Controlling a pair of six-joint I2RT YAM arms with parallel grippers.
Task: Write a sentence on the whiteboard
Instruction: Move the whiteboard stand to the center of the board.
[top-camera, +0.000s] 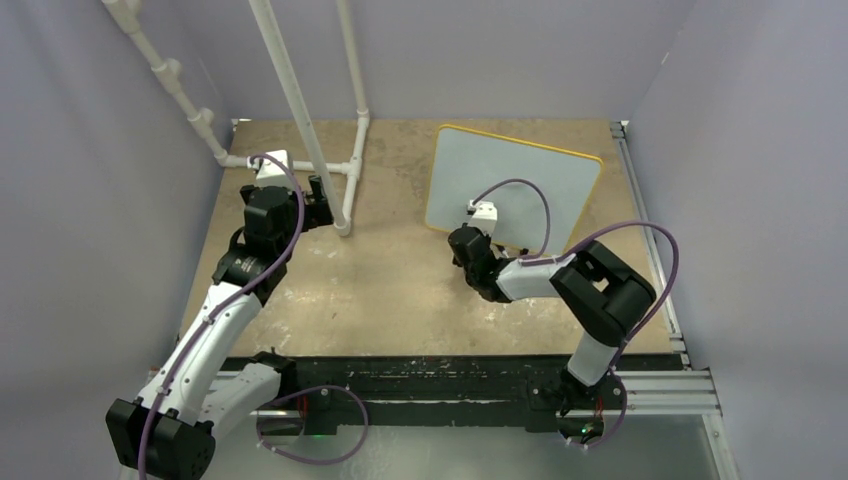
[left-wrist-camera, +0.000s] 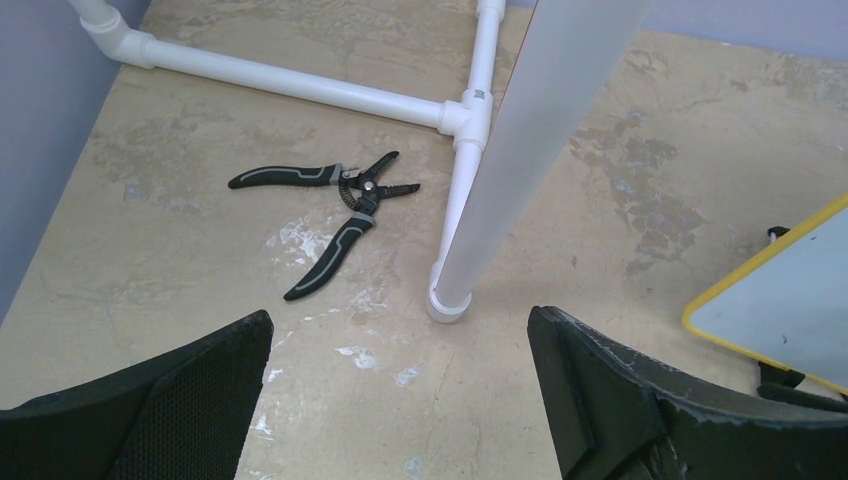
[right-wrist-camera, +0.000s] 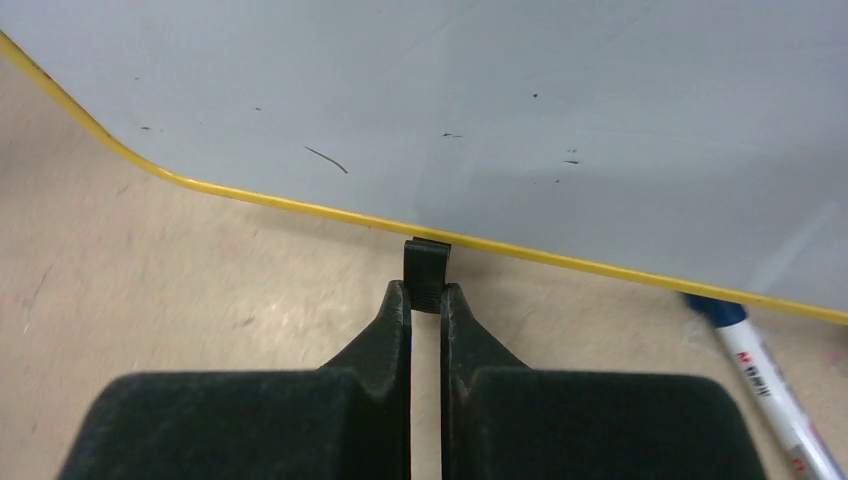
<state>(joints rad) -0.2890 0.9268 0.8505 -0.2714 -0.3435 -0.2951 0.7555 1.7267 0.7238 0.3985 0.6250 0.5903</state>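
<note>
The whiteboard (top-camera: 520, 180) lies at the back right of the table, white with a yellow rim. Its face (right-wrist-camera: 450, 100) bears only a few small dark specks and one short stroke; no blue sentence shows on it. My right gripper (right-wrist-camera: 426, 295) is at the board's near edge (top-camera: 464, 240), shut on a small black foot (right-wrist-camera: 426, 258) under the rim. A white marker with a blue cap (right-wrist-camera: 760, 370) lies on the table by that edge, to the right of the gripper. My left gripper (left-wrist-camera: 398, 320) is open and empty at the back left (top-camera: 318, 205). A corner of the board shows in the left wrist view (left-wrist-camera: 790, 300).
A white PVC pipe frame (top-camera: 300, 100) stands at the back left, with one upright's base (left-wrist-camera: 450, 300) just ahead of my left gripper. Black-handled pliers (left-wrist-camera: 335, 215) lie open on the table left of that upright. Grey walls close in the table.
</note>
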